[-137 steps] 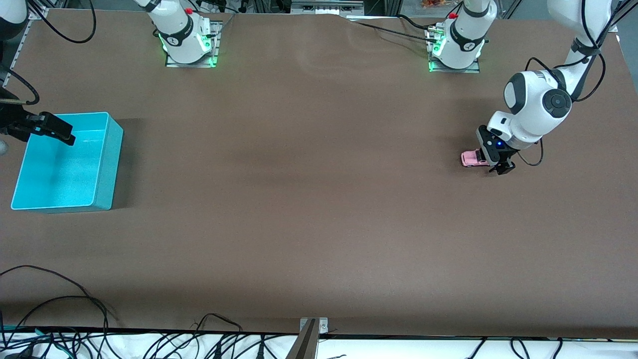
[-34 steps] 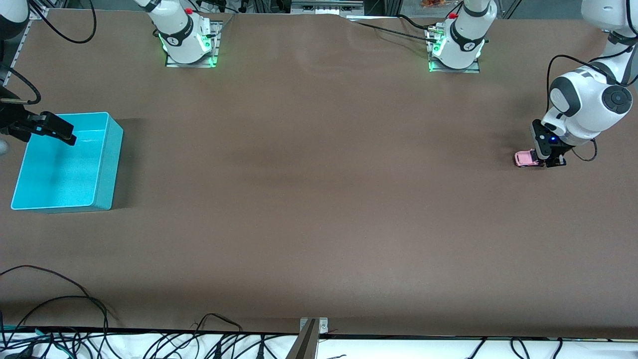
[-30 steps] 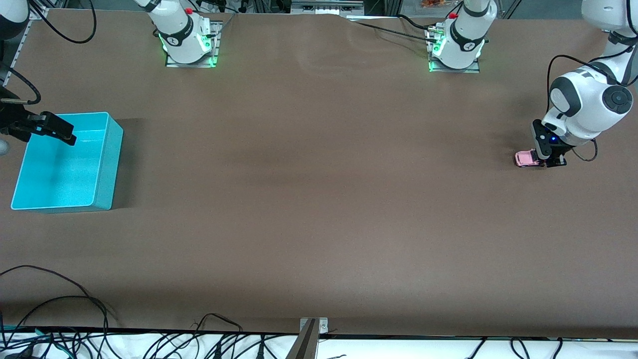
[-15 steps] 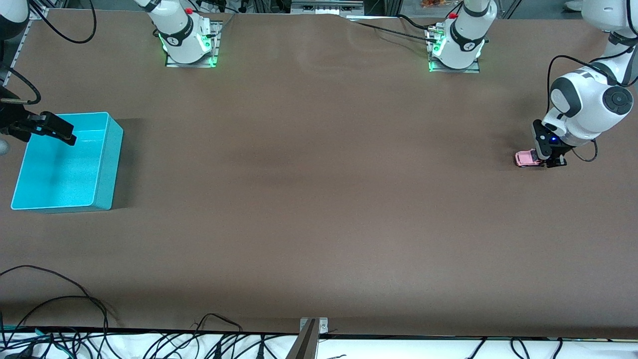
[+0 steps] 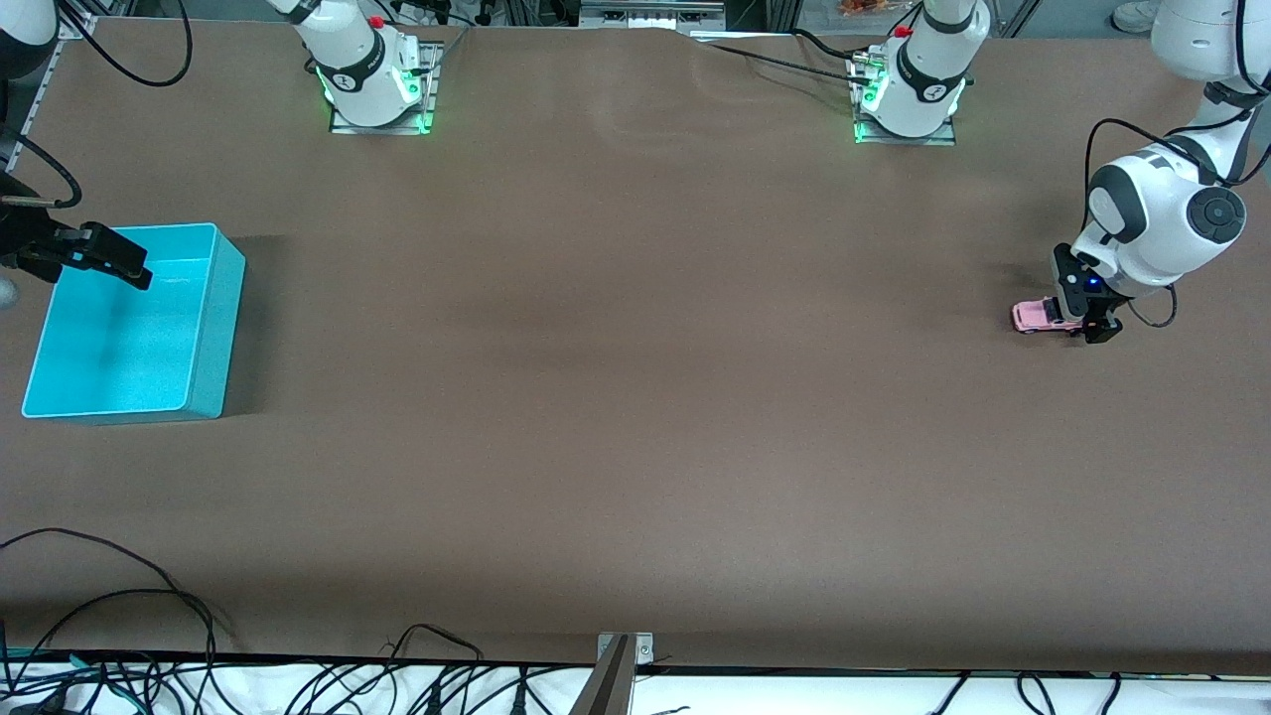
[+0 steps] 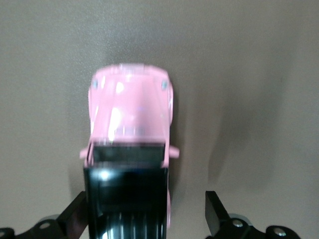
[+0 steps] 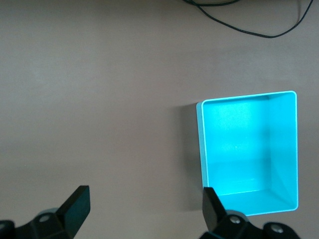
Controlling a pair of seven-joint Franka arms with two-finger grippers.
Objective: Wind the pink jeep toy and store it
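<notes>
1. at the right arm's end of the table the teal bin (image 5: 129,323) stands with nothing in it. the right gripper (image 5: 99,260) waits over the bin's rim, its fingers spread wide and holding nothing; in the right wrist view the bin (image 7: 249,154) lies well below those parted fingers.
2. between the bin and the toy is only a long stretch of bare brown table (image 5: 616,397).
3. the pink jeep toy (image 5: 1035,316) sits on its wheels on the table at the left arm's end, well apart from the bin. its long axis runs along the table's length, pointing toward the bin, with the pink hood leading and the black roof toward the left gripper.
4. the left gripper (image 5: 1084,320) is low over the jeep's rear end. in the left wrist view its fingers (image 6: 75,216) stand spread on either side of the toy (image 6: 130,112), apart from the body, so nothing is pinched.
5. judgement: with the fingers off it, the toy looks free to roll hood-first toward the bin. the left arm is by far the nearer to it now; the right arm is placed to meet it at the bin end. storing is not yet done.
</notes>
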